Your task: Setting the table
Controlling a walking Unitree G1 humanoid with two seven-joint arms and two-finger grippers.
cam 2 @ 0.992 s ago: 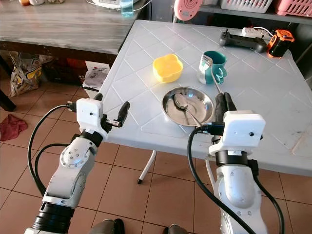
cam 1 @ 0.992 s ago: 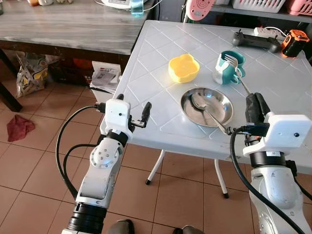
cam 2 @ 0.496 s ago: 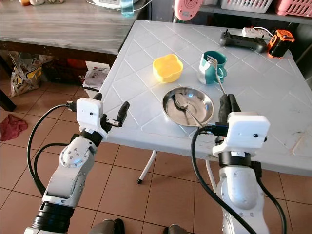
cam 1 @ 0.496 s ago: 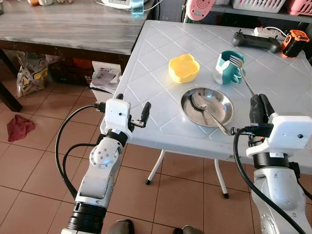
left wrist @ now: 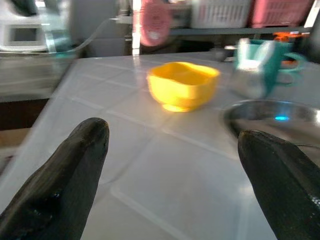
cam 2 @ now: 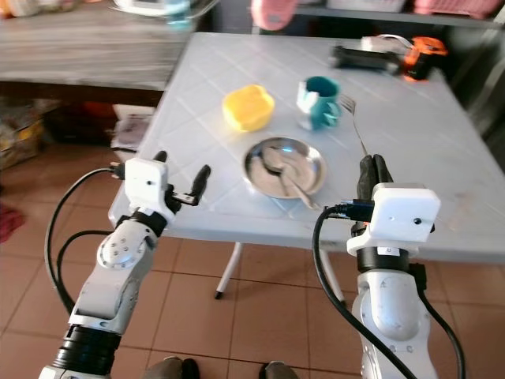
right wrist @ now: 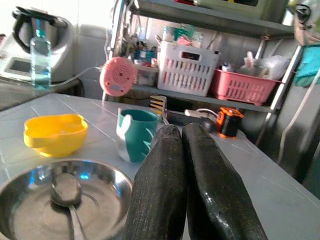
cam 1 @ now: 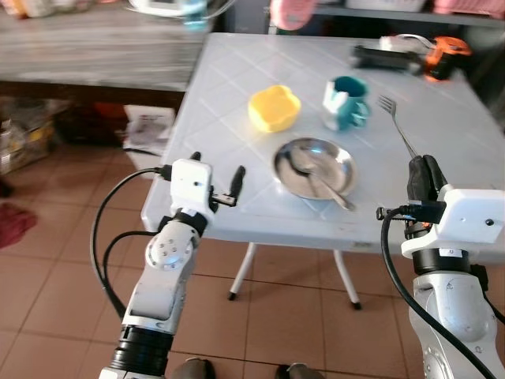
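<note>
Fork (cam 1: pixel 397 126): silver, its handle running from the right gripper (cam 1: pixel 424 178) toward the table's (cam 1: pixel 237 79) far edge, tines by the teal mug (cam 1: pixel 345 103).
Right gripper: over the near edge, fingers pressed together, clenched on the fork handle; its wrist view shows the fork's tines beyond the fingers (right wrist: pixel 165 190).
Left gripper (cam 1: pixel 217 178): at the near left corner, fingers (left wrist: pixel 65 175) spread wide, released.
Steel plate (cam 1: pixel 296 174): holds a spoon (cam 1: pixel 312 175), beside a yellow bowl (cam 1: pixel 274 108).

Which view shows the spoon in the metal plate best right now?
The right wrist view: the spoon lies close and sharp in the metal plate, bowl toward the yellow bowl. Both eye views show it smaller and blurred. The left wrist view catches just the plate's rim.
</note>
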